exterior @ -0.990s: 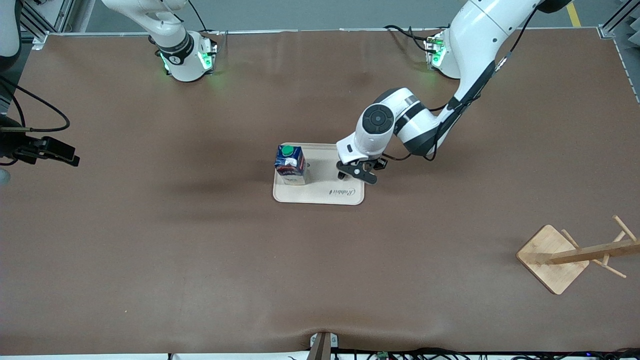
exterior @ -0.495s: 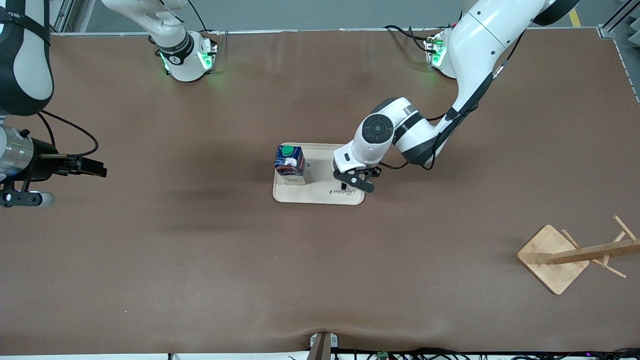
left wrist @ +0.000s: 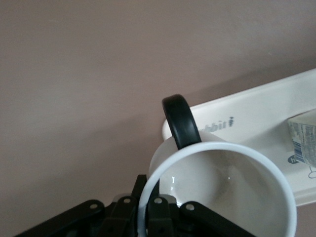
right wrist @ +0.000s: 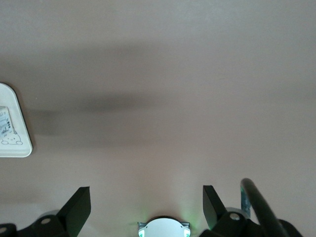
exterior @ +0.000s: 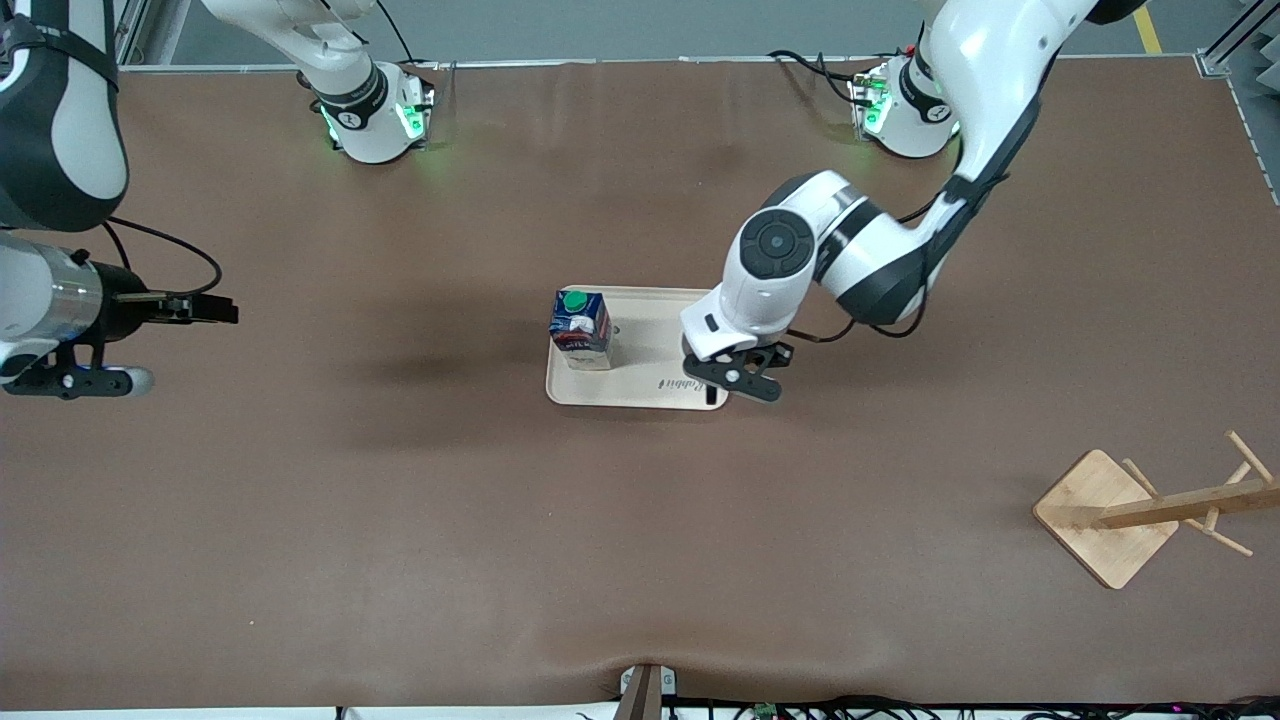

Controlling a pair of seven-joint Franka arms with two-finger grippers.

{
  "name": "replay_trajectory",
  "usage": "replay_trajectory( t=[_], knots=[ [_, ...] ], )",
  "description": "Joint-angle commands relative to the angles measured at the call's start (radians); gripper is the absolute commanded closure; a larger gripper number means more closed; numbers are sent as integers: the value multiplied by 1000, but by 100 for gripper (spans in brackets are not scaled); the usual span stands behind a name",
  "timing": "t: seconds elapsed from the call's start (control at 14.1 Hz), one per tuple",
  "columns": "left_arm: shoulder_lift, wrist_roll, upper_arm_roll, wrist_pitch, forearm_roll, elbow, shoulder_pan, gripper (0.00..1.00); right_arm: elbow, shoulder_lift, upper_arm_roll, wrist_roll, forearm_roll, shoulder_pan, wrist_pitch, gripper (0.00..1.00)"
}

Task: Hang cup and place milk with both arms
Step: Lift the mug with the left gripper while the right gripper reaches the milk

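My left gripper (exterior: 735,380) is over the corner of the beige tray (exterior: 640,395) at the left arm's end. In the left wrist view, my left gripper (left wrist: 148,200) is shut on the rim of the white cup (left wrist: 217,187), whose black handle (left wrist: 180,121) points away from the fingers. In the front view the hand hides the cup. The blue milk carton (exterior: 580,328) with a green cap stands on the tray at the right arm's end; it also shows in the left wrist view (left wrist: 303,143). My right gripper (exterior: 70,383) hangs open and empty over the table's right arm's end, and it also shows in the right wrist view (right wrist: 145,207).
A wooden mug rack (exterior: 1150,505) with pegs stands on a square base at the left arm's end, nearer to the front camera than the tray. The tray's corner shows in the right wrist view (right wrist: 19,148). The right arm's green-lit base (exterior: 375,120) is by the table's edge.
My left gripper has closed on the cup, moved to over the tray's corner and has risen. My right arm has swung farther in over the table.
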Motion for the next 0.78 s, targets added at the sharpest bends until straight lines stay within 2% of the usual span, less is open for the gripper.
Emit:
replay_trajectory(
  t=[0.0, 0.42, 0.71],
  knots=[
    [-73, 46, -3, -121, 19, 62, 75, 100, 7, 6, -3, 18, 53, 44, -11, 0],
    [-199, 627, -8, -169, -20, 57, 402, 100, -2, 20, -3, 215, 71, 202, 22, 0],
    [-220, 909, -7, -163, -44, 57, 591, 100, -5, 55, -3, 295, 75, 308, 82, 0]
  ],
)
